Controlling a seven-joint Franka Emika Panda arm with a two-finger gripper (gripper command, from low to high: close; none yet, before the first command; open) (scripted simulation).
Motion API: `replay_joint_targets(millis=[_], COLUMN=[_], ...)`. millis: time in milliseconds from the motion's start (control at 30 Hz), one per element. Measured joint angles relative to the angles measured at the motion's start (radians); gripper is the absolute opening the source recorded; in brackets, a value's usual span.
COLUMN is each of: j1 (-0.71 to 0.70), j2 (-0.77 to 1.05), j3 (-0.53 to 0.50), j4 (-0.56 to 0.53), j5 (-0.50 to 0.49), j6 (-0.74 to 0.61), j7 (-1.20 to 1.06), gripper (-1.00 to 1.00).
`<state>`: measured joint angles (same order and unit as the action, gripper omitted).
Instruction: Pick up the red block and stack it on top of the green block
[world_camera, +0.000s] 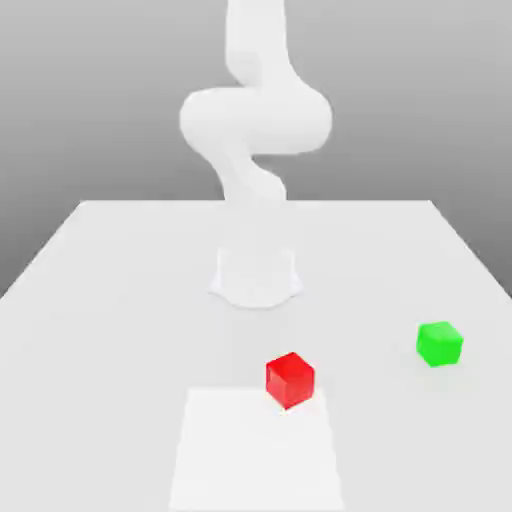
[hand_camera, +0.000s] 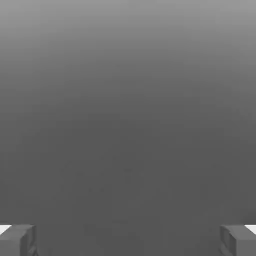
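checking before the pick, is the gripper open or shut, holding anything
gripper: open, fingers spread wide apart with nothing between them.

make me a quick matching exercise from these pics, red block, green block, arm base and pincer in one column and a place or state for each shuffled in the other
Things:
1. red block
2. green block
3. arm base
4. pincer

Places or states:
A. open, nothing between its fingers
B. alone toward the exterior view's right
C. at the far corner of the lighter square patch
D. mid-table, behind both blocks

Pairs: 1-C, 2-B, 3-D, 4-A
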<state>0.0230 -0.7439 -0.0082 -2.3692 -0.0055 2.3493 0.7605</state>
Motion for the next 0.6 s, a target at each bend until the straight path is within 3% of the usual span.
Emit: replay_joint_targets(millis=[467,600], j1=[0.138,0.177], j2=[0.402,0.618], j3=[-0.045,-0.05], j4=[-0.478,-0.593], j5=[-0.021,-0.013], j6=[0.343,0.515], j7=[-0.294,-0.389], gripper=[0.0,0.0])
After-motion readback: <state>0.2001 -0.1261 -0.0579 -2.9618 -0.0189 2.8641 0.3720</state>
